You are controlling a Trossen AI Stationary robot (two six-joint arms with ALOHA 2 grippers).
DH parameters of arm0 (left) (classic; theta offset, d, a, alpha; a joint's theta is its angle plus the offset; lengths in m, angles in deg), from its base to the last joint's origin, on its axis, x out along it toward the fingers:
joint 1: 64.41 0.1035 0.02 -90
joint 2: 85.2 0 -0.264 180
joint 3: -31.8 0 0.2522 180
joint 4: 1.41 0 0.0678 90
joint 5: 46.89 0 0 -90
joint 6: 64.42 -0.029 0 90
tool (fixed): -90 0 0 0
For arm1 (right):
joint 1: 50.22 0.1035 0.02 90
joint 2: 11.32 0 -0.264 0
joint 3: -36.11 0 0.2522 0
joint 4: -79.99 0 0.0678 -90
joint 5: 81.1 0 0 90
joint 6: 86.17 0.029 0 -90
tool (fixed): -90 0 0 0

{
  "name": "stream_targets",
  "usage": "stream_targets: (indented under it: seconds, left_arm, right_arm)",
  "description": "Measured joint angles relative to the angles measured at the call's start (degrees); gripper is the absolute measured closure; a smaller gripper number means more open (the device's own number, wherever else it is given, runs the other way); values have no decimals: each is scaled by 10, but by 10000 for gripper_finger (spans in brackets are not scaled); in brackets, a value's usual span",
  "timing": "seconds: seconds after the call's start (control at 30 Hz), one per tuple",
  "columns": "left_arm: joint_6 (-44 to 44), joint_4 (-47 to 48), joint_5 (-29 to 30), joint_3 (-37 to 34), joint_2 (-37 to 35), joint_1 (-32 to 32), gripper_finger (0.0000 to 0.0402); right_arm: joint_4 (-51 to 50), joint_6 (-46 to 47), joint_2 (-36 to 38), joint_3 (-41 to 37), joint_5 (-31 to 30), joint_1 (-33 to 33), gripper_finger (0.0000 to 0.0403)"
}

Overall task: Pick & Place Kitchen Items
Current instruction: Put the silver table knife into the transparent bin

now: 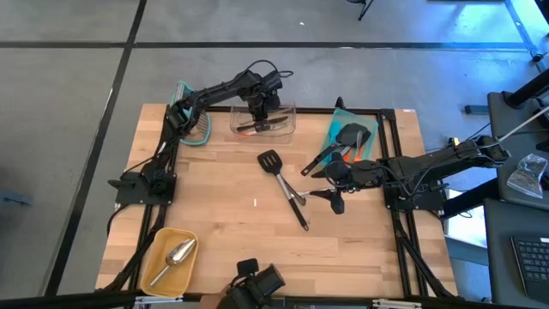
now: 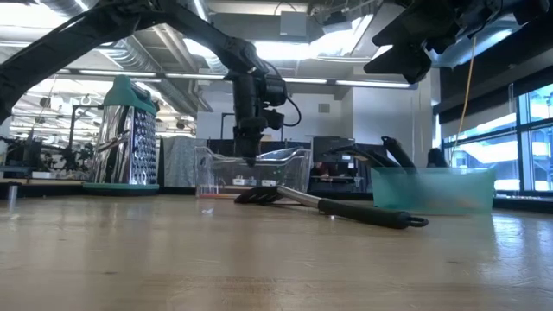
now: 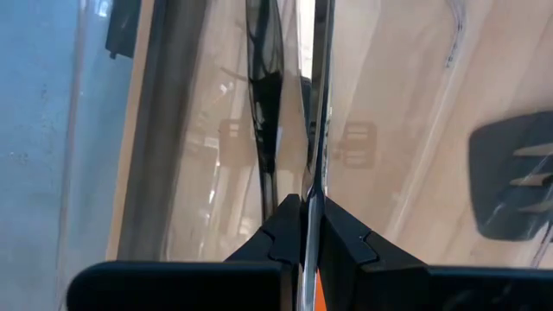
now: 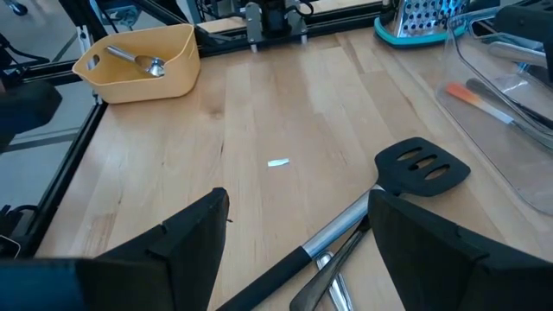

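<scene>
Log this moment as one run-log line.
left gripper: shut on thin metal utensil, over clear bin | right gripper: open, above black slotted turner | yellow tray: holds scoop

A robotics lab or workshop, not a home kitchen. Wooden table (image 1: 223, 215) edged with black metal framing (image 1: 403, 232), standing on a grey concrete floor (image 1: 69, 103). Far behind the left gripper (image 2: 249, 155) in the low view, an open industrial ceiling with exposed ducts (image 2: 130, 52) and strip lights (image 2: 285, 50), more benches cluttered with gear (image 2: 43, 160), and tall windows (image 2: 531, 142) at the side. Beyond the right arm in the high view, a desk edge with a keyboard (image 1: 532, 257).
</scene>
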Motion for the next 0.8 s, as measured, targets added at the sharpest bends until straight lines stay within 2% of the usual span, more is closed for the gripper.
stream_targets:
  seconds: [0.23, 0.53, 0.8]
  left_arm:
    - [1, -6, -1, -1, 4, 0, 387]
    - [6, 0, 9, -1, 65, 3, 387]
    - [5, -1, 18, 1, 84, 8, 387]
  right_arm:
    - [0, 0, 0, 0, 0, 0, 123]
    - [-7, 0, 0, 0, 0, 0, 123]
    - [-9, 0, 0, 0, 0, 0, 123]
